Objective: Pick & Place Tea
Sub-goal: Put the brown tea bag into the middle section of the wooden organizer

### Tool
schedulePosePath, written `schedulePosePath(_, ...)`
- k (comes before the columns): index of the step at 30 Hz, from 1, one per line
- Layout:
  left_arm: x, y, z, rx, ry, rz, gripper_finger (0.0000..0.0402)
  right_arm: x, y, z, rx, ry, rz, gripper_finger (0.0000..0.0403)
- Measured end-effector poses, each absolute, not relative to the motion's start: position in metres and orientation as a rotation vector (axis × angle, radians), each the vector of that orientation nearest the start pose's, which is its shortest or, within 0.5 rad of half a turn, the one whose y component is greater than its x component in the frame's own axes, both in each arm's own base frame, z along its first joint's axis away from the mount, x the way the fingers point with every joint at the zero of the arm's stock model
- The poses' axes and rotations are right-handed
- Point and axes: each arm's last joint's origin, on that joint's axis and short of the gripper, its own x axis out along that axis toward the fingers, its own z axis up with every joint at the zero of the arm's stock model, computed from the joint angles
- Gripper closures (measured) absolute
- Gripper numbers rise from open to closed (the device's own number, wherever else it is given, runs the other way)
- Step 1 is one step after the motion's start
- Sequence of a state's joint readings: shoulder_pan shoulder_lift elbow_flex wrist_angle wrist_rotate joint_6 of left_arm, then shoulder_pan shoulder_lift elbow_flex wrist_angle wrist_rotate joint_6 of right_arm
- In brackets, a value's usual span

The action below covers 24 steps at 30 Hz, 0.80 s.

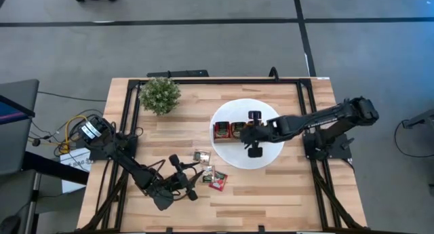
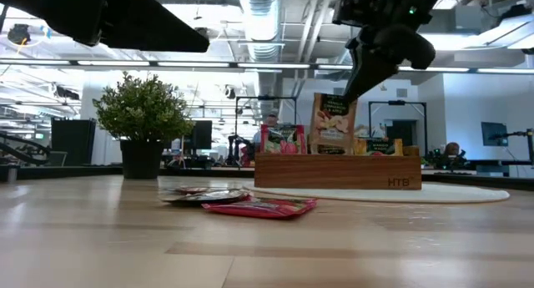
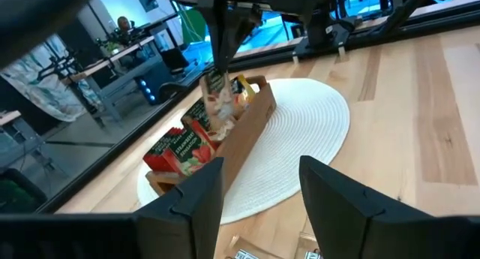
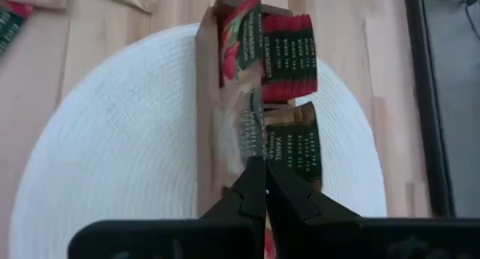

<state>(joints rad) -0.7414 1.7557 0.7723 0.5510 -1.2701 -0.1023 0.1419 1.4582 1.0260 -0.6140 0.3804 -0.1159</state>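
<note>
A brown wooden tray (image 1: 230, 130) with red tea sachets (image 4: 289, 56) stands on the white plate (image 1: 230, 154). Over it my right gripper (image 2: 352, 86) is shut on a pale tea sachet (image 2: 332, 121), whose lower end is hidden behind the tray's near wall (image 2: 338, 171). A few loose sachets (image 1: 209, 171) lie flat on the wood near the table's front, left of the plate. My left gripper (image 1: 184, 178) hovers open just left of them, its fingers (image 3: 195, 199) pointing toward the tray (image 3: 251, 124), with nothing between them. My right gripper pinches the pale sachet's top edge (image 4: 251, 155) between its two fingertips, coming from above and slanting down. The sachet hangs upright below the fingers, its lower part down inside the tray; whether it rests on the tray's floor I cannot tell.
A small green potted plant (image 1: 160, 95) stands at the table's far left. Black rails (image 1: 129, 105) run along the table's left and right sides. Bare wood lies between the loose sachets and the front edge.
</note>
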Motion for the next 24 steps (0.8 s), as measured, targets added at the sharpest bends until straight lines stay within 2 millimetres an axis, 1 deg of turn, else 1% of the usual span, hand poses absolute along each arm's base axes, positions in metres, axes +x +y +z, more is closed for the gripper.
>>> schedulePosePath(2, 0.257, -0.198, 0.160, 0.265, 0.206, 0.531, 0.0235, 0.284, 0.025, 0.236, -0.383, 1.039, -0.157, 0.0403)
schedulePosePath(5, 0.257, -0.198, 0.160, 0.253, 0.203, 0.531, 0.0235, 0.284, 0.018, 0.234, -0.338, 1.060, -0.108, 0.0403)
schedulePosePath(7, 0.257, -0.198, 0.160, 0.252, 0.203, 0.531, 0.0235, 0.288, 0.014, 0.228, -0.317, 1.079, -0.074, 0.0403)
schedulePosePath(9, 0.257, -0.198, 0.160, 0.251, 0.203, 0.532, 0.0235, 0.288, 0.010, 0.222, -0.322, 1.125, -0.077, 0.0403)
schedulePosePath(11, 0.257, -0.198, 0.160, 0.251, 0.203, 0.532, 0.0235, 0.291, 0.008, 0.219, -0.325, 1.124, -0.085, 0.0403)
schedulePosePath(15, 0.257, -0.198, 0.159, 0.254, 0.208, 0.529, 0.0235, 0.293, 0.004, 0.211, -0.359, 1.175, -0.079, 0.0403)
schedulePosePath(20, 0.257, -0.198, 0.159, 0.251, 0.209, 0.521, 0.0235, 0.289, 0.003, 0.212, -0.368, 1.230, -0.073, 0.0403)
schedulePosePath(24, 0.257, -0.198, 0.159, 0.250, 0.209, 0.522, 0.0235, 0.291, 0.003, 0.224, -0.364, 1.244, -0.095, 0.0403)
